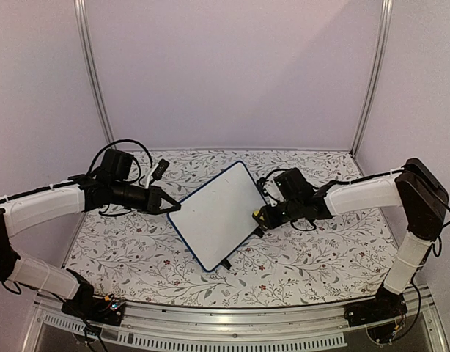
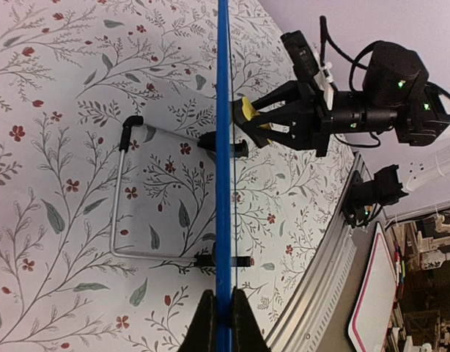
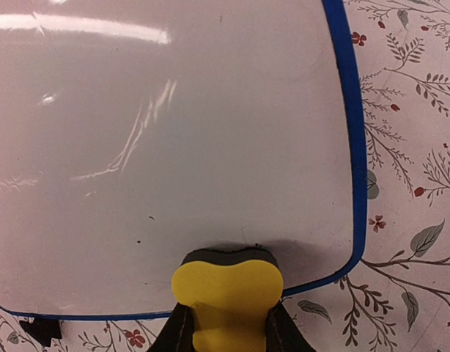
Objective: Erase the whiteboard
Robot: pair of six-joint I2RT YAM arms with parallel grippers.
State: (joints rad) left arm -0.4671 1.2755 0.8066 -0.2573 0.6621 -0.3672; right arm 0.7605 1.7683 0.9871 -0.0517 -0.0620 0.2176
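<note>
The whiteboard (image 1: 215, 214) has a thin blue frame and leans tilted at the table's middle; its face (image 3: 174, 147) looks blank. My left gripper (image 1: 168, 206) is shut on the board's left edge; the left wrist view shows the blue frame (image 2: 223, 147) edge-on between my fingers (image 2: 223, 319). My right gripper (image 1: 260, 215) is shut on a yellow eraser (image 3: 226, 293) with a dark felt side. The felt presses on the board's face near its lower right corner. The eraser also shows in the left wrist view (image 2: 248, 110).
The board's wire stand (image 2: 122, 198) with black feet rests on the floral tablecloth (image 1: 313, 257). A metal rail (image 1: 232, 334) runs along the table's near edge. Purple walls enclose the back and sides.
</note>
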